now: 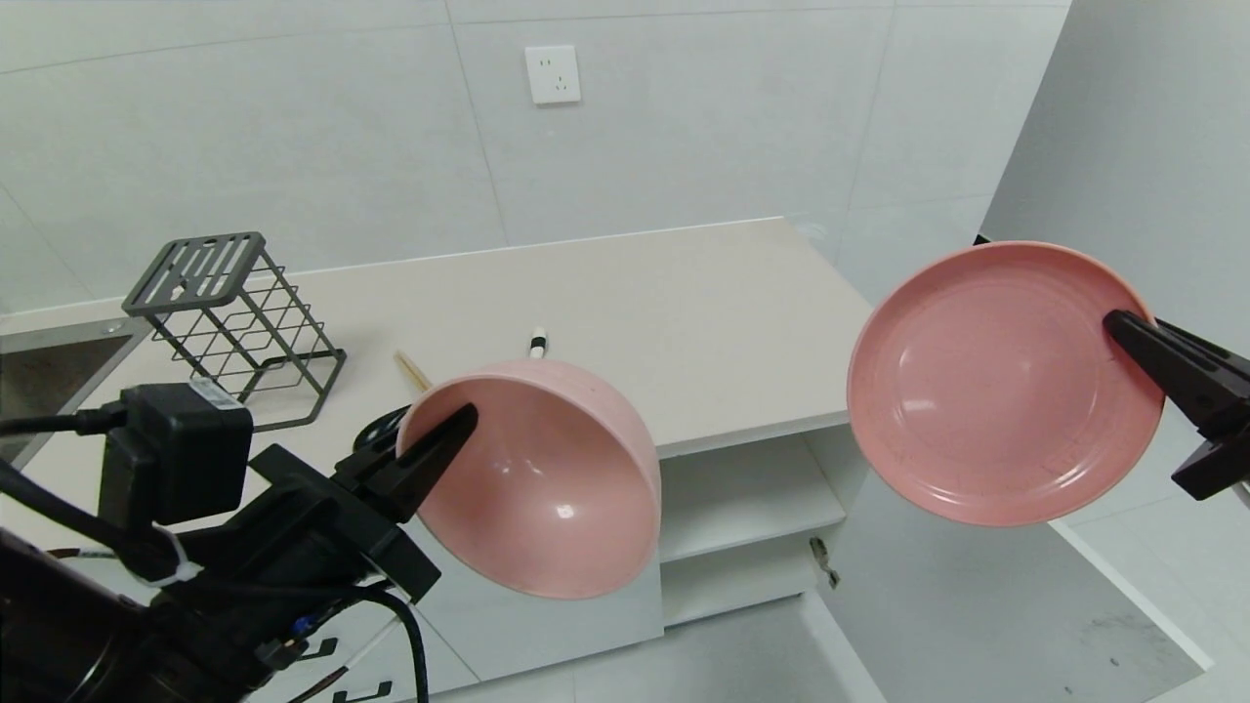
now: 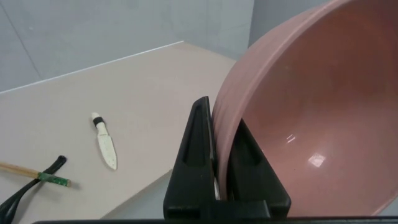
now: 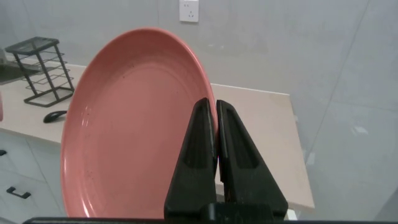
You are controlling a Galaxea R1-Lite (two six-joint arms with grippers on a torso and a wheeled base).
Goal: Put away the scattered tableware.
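Observation:
My left gripper [image 1: 467, 415] is shut on the rim of a pink bowl [image 1: 547, 488], held tilted in the air over the counter's front edge; its fingers [image 2: 202, 134] pinch the bowl's wall [image 2: 298, 118]. My right gripper [image 1: 1113, 324] is shut on the rim of a pink plate [image 1: 996, 381], held on edge in the air to the right of the counter, past its end. In the right wrist view the fingers [image 3: 202, 130] clamp the plate's edge [image 3: 124, 124]. On the counter lie a small white knife [image 2: 106, 146], a wooden chopstick [image 2: 25, 171] and a black utensil [image 2: 25, 186].
A black wire rack [image 1: 229, 322] stands at the counter's [image 1: 684, 312] back left beside a sink [image 1: 49, 366]. Open white shelves [image 1: 742, 498] sit under the counter's right end. A wall socket [image 1: 553, 74] is on the tiled wall. Bare floor lies to the right.

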